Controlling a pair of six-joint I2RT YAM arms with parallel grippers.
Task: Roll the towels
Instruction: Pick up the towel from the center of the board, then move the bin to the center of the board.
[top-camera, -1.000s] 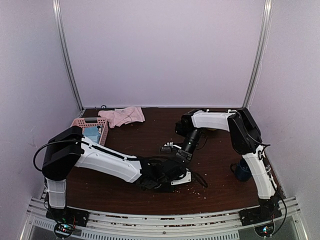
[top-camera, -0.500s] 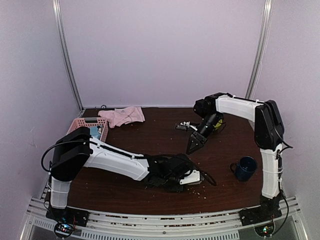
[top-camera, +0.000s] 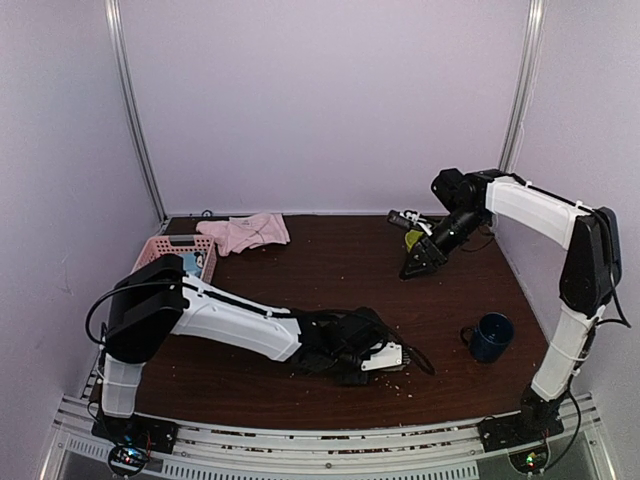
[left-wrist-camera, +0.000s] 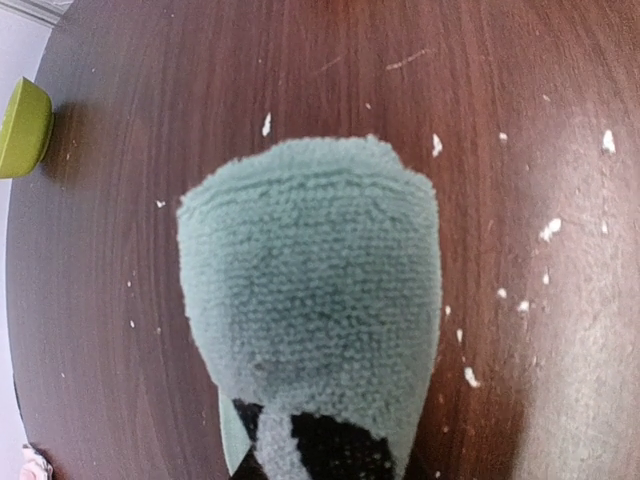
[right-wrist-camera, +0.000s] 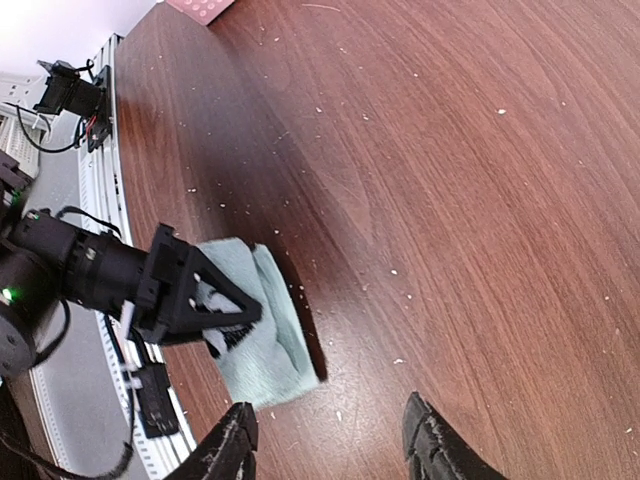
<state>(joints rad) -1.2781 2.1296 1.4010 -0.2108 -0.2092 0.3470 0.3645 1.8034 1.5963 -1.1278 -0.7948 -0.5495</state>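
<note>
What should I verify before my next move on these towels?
1. Green towel rolled: cannot tell. It is bundled on the table, but its ends are hidden.
2. Left gripper on the green towel: contact ok, firm hold cannot tell.
3. Right gripper open and empty: ok. It is raised near the far right.
4. Pink towel rolled: not ok. It lies crumpled beside the basket.
5. Mug apart from both arms: ok.
</note>
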